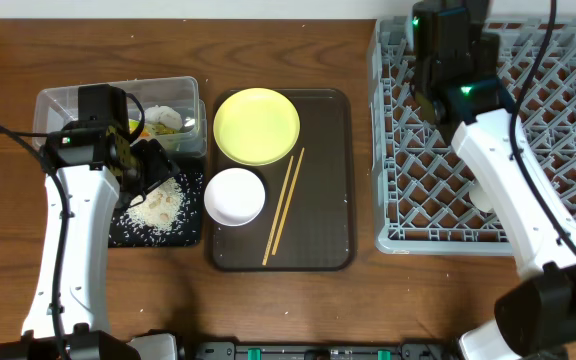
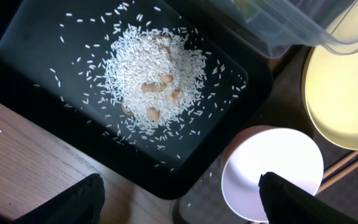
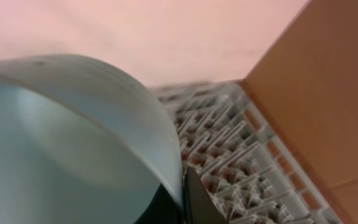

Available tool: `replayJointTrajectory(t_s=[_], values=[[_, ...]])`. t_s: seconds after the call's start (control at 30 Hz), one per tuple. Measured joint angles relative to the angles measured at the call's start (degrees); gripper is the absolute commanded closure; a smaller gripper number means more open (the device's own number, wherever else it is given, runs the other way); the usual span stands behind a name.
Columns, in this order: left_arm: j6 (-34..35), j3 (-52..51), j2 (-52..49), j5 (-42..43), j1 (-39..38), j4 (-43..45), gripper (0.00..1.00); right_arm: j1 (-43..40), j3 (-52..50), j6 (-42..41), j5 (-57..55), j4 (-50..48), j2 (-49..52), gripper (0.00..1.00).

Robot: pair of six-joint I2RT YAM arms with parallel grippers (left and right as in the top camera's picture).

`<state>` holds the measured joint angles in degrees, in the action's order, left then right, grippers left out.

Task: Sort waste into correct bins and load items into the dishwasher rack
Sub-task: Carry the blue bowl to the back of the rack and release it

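Note:
The off-white rice scraps (image 1: 158, 208) lie heaped in the black tray (image 1: 126, 232), also in the left wrist view (image 2: 148, 81). My left gripper (image 1: 153, 165) hangs open and empty above the tray's corner (image 2: 179, 205). The clear tub (image 1: 63, 103) holds the wrapper and white paper (image 1: 158, 120). The yellow plate (image 1: 256, 125), white bowl (image 1: 234, 195) and chopsticks (image 1: 283, 205) sit on the brown tray. My right gripper (image 3: 182, 186) is shut on the rim of the light blue bowl (image 3: 61, 143), above the grey dishwasher rack (image 1: 393, 215). The cup is not clearly visible.
The brown serving tray (image 1: 333, 170) lies between the bins and the rack. A pale object (image 1: 480, 195) shows in the rack, partly hidden by the right arm. The rack's pegs (image 3: 229, 143) stand below the held bowl. Bare wooden table lies in front.

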<state>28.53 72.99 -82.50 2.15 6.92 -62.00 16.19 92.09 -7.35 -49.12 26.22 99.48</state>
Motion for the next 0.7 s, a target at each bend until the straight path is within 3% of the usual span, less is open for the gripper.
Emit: replayJointTrajectory(t_s=[0.27,0.7], values=[[-0.02,0.0,0.0,0.0,0.0,0.11,0.18,-6.05,0.0,5.68,-4.57,-12.26,6.75,0.99],[-0.02,0.0,0.0,0.0,0.0,0.09,0.18,-12.9,0.0,7.65,-5.79,-21.55,17.16,0.99]])
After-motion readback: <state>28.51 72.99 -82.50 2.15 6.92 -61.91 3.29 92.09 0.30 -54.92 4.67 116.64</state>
